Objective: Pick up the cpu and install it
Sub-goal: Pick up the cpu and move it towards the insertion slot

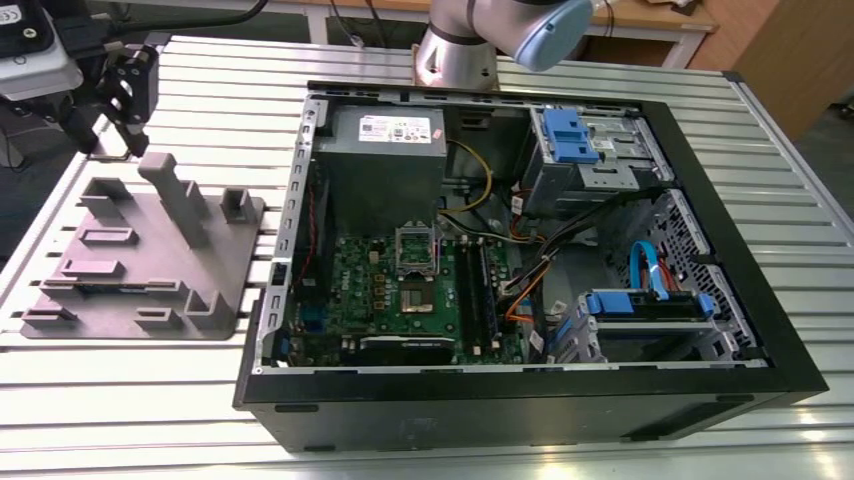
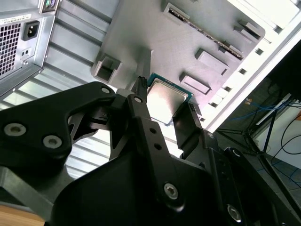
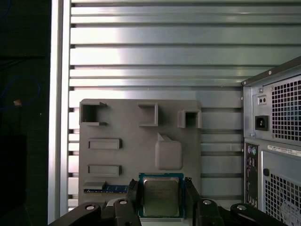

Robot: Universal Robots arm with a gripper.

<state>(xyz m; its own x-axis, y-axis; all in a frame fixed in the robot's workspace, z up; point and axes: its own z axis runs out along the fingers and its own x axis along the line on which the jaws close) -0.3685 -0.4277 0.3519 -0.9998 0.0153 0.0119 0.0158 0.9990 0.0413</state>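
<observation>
The cpu (image 3: 161, 195), a small silvery-grey square with a green edge, sits between the two black fingers of my gripper (image 3: 161, 192), which is shut on its sides. In the second wrist view the cpu (image 2: 165, 100) hangs in the gripper (image 2: 165, 96) above the grey holder block (image 2: 188, 42). In the exterior view the gripper (image 1: 131, 118) is raised over the far end of the grey holder (image 1: 147, 250), on that view's left, well apart from the open computer case (image 1: 521, 250). The green motherboard (image 1: 360, 290) lies inside the case with a dark square socket (image 1: 418, 297) near its middle.
The holder block has upright posts (image 1: 174, 195) and small pockets, and lies on a ribbed metal table (image 1: 120, 390). The case holds a power supply (image 1: 387, 135), blue drive brackets (image 1: 567, 135) and loose cables (image 1: 534, 270). The arm's base (image 1: 461, 50) stands behind the case.
</observation>
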